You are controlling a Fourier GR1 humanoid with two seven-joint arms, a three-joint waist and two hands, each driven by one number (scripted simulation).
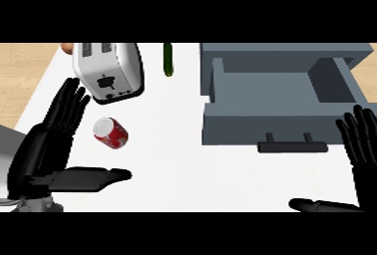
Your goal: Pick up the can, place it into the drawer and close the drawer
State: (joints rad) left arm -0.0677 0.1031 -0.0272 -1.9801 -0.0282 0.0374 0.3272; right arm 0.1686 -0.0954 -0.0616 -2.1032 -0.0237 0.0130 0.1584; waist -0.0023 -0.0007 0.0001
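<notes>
Can [110, 133] upright on my white counter [191, 174], just beside my spread left hand [52, 149], drawer [273, 107] pulled open, right hand [358, 144] fingers straight near the handle [292, 146], toaster [109, 69] behind.

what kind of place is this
Most likely a kitchen counter: a white worktop with a toaster on it, a red can standing upright, a green vegetable, perhaps a cucumber, and a grey drawer pulled open.
</notes>
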